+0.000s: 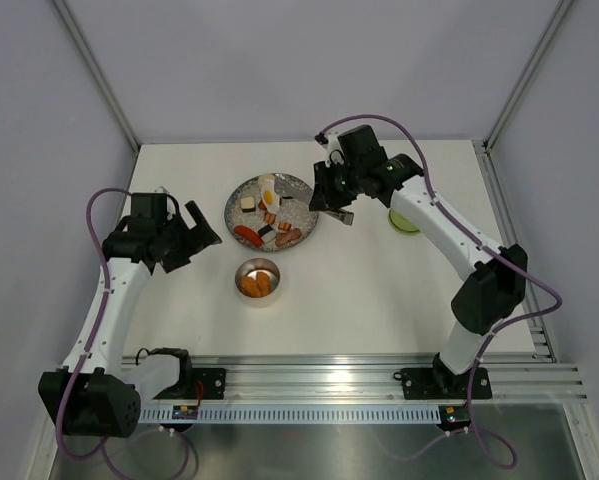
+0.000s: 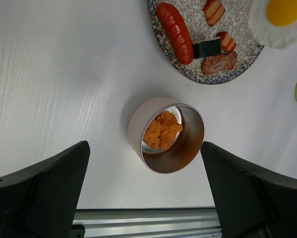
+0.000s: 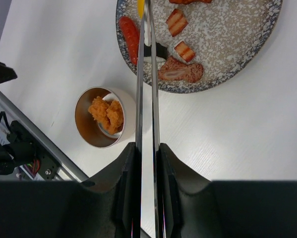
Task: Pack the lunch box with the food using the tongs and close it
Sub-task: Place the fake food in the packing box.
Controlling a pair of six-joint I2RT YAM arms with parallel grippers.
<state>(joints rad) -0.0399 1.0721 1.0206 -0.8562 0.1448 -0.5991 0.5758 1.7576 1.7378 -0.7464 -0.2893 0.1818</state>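
Note:
The lunch box [image 1: 258,280], a small round steel container, stands on the table in front of the plate with orange food [image 2: 162,131] inside. My right gripper [image 1: 331,203] hovers at the plate's right edge, shut on the tongs [image 3: 140,74]. The two tong arms run close together, with their tips over the plate beside the fried egg [image 2: 282,15]. A red sausage [image 3: 130,32], bacon-like pieces and a black-and-white roll lie on the speckled plate [image 3: 227,44]. The light-green lid [image 1: 404,220] sits right of the plate, behind my right arm. My left gripper [image 2: 145,163] hangs open over the table to the left of the lunch box [image 2: 183,153], touching nothing.
The aluminium rail [image 1: 359,375] that carries both arm bases runs along the near table edge, just in front of the lunch box. Frame posts stand at the back corners, and grey walls enclose the table.

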